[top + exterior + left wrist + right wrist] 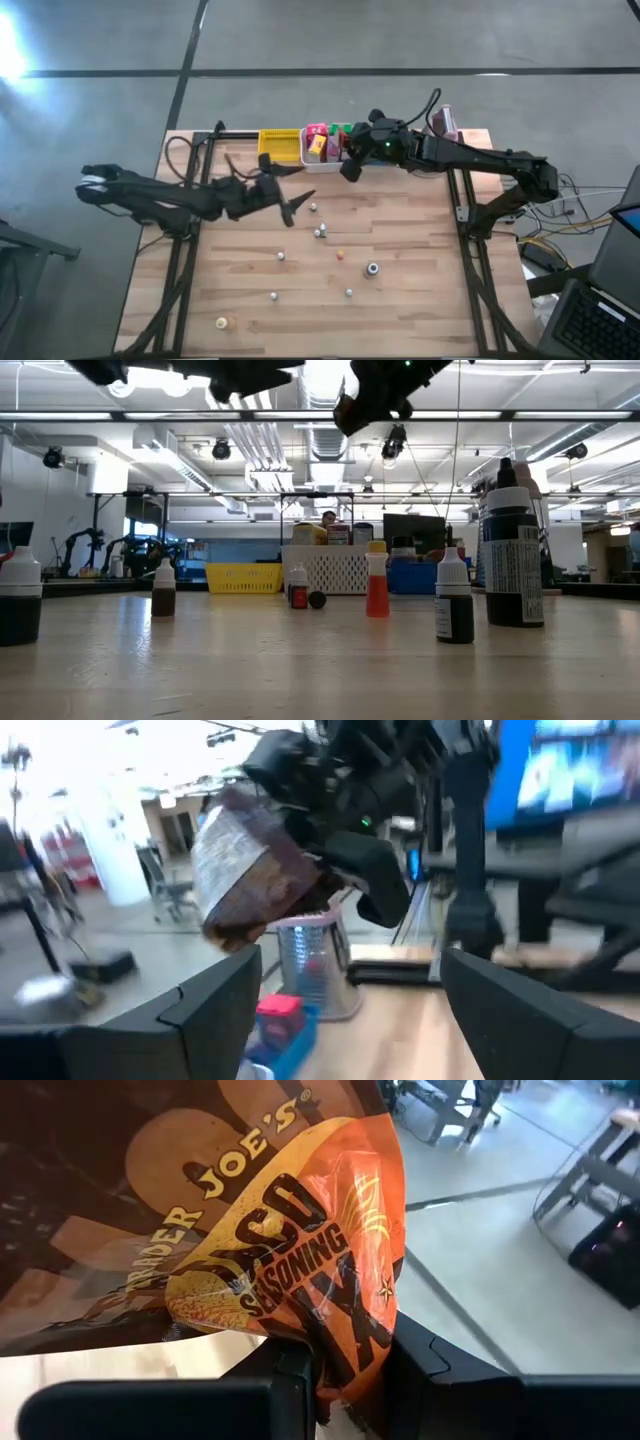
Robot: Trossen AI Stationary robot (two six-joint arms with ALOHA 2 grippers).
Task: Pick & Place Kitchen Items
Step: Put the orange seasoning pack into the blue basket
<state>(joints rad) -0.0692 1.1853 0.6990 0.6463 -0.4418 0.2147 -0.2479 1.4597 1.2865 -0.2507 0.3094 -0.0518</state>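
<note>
My right gripper (350,168) hangs high over the table's far side, just in front of the white bin (322,157), shut on a brown and orange seasoning packet (250,1230). The left wrist view shows that packet (250,880) in the air, silver-brown. My left gripper (295,207) stands open, left of middle, above the table with nothing between its fingers (215,1005), facing the packet. Small bottles (319,232) and tiny pieces (340,254) stand scattered on the wood. The white bin holds pink, green and yellow packets (318,140). My right gripper pinches the packet's orange end (345,1350) between its two fingers. The rest of the packet spreads out beyond the fingertips. The packet is lifted clear of the table and the bins.
A yellow bin (280,147) stands left of the white bin at the far edge, and a pink-grey basket (445,122) stands behind the right arm. In the low view, dropper bottles (376,582) and a large dark bottle (514,550) rise from the tabletop. The table's near half has open wood between small pieces.
</note>
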